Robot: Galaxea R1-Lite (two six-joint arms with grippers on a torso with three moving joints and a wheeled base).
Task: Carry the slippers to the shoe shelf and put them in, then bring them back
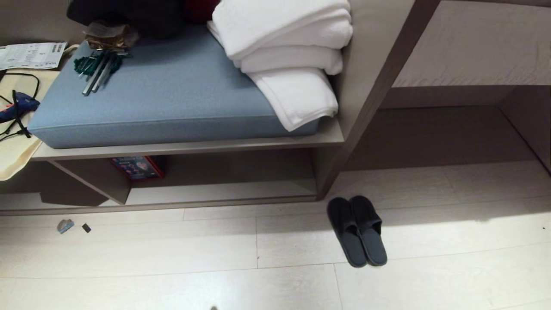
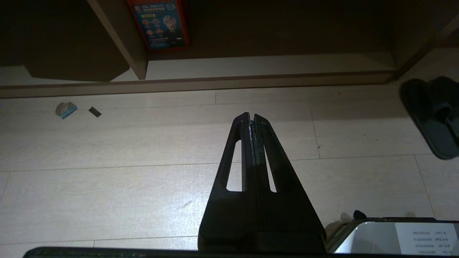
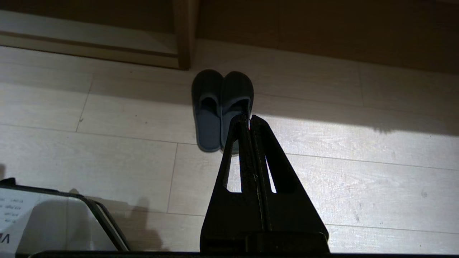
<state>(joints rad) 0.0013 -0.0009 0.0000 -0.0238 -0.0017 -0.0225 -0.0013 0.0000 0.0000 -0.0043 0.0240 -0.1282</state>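
Two things matter here, the low, wide beige-grey wooden shoe shelf (image 1: pixel 224 191) and the pair of flat dark grey fabric slippers (image 1: pixel 357 230) lying side by side and touching on the pale plank floor (image 1: pixel 172 258), just outside the shelf's end post. Their toes point toward the unit, long axes running roughly front to back. Both the left claw (image 2: pixel 252 120) and the right claw (image 3: pixel 248 122) hang pressed together and empty, so you should part the right one before lowering over the pair.

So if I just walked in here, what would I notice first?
Probably the slippers, a dark pair lying side by side on the pale floor, just in front of the shoe shelf. Next, the stack of white towels on the blue cushion above that shelf. Both grippers, left gripper and right gripper, hang shut above the floor, holding nothing.
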